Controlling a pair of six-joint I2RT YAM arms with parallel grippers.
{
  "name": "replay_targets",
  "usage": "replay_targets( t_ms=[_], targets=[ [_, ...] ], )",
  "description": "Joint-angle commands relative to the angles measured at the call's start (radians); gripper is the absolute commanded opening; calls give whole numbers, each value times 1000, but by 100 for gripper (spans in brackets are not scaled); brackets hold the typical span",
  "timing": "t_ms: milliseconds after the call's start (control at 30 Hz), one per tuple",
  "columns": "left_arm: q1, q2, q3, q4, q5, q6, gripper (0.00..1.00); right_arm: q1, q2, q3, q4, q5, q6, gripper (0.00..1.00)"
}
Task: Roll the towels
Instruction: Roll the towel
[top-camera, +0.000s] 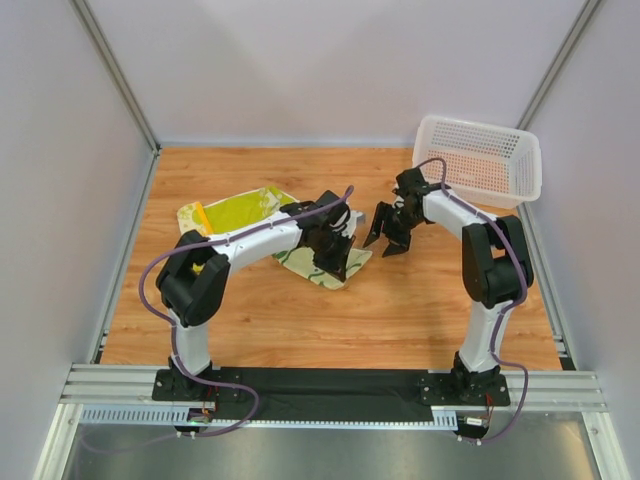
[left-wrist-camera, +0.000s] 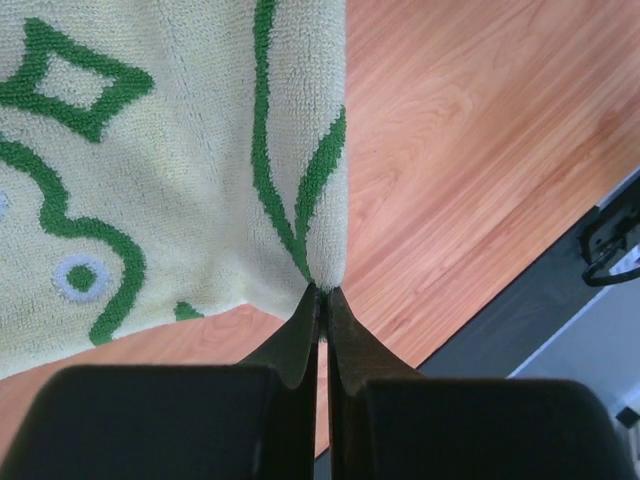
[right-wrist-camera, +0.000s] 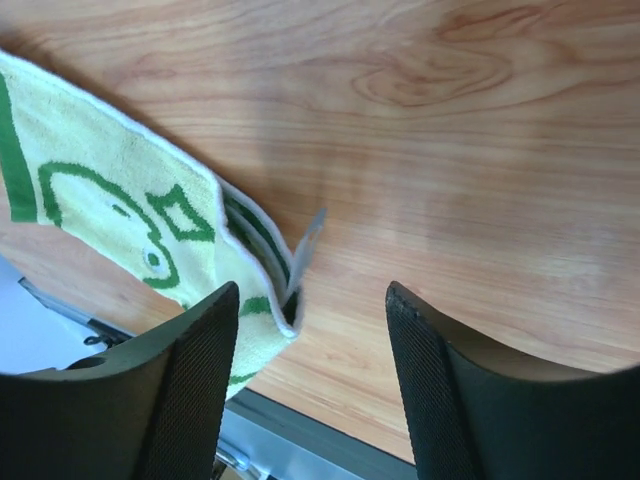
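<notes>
A lime towel (top-camera: 240, 210) with a yellow-orange end band lies at the left of the table, and a cream towel with green prints lies nearer the middle. In the top view my left gripper (top-camera: 337, 258) hangs over the cream towel's near right corner. In the left wrist view that gripper (left-wrist-camera: 323, 296) is shut on the corner of the towel (left-wrist-camera: 150, 150), lifted off the wood. My right gripper (top-camera: 386, 236) stands just right of the towel, apart from it. In the right wrist view the right gripper (right-wrist-camera: 312, 298) is open; the towel (right-wrist-camera: 110, 200) edge with its grey tag (right-wrist-camera: 308, 240) lies beside the left finger (right-wrist-camera: 200, 350), ungripped.
A white perforated basket (top-camera: 485, 130) stands at the back right of the wooden table (top-camera: 420, 300), close behind the right arm. Grey walls enclose the table on three sides, and a metal rail runs along the near edge.
</notes>
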Motion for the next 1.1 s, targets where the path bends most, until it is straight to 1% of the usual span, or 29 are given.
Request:
replay_targets(
  t_ms=[0,167,300,500,600,633,800,933,1067],
  targets=[
    [35,-46,-2,24,89,-51,0,-29,-14,56,-59,75,-52,63],
    [89,-32,-23,33,167,-120,0,-46,-41,53,-80,87,-67,63],
    [135,-19,-57,34,208,-188,0,-49,-70,30,-60,55,-71,62],
    [201,-6,-132,53,258,-275,0,-44,-116,-14,-3,-19,-71,57],
    [221,-8,-172,61,261,-301,0,-27,-144,-36,43,-86,-80,52],
    [235,-6,-181,63,263,-316,0,-23,-150,-41,65,-106,-89,49],
    [275,-11,-246,81,270,-364,0,37,-163,-60,119,-230,-106,36],
    [283,4,-258,83,272,-366,0,94,-149,-80,181,-300,-104,31],
    [286,18,-258,76,257,-364,0,158,-115,-94,236,-344,-78,30]
  ],
)
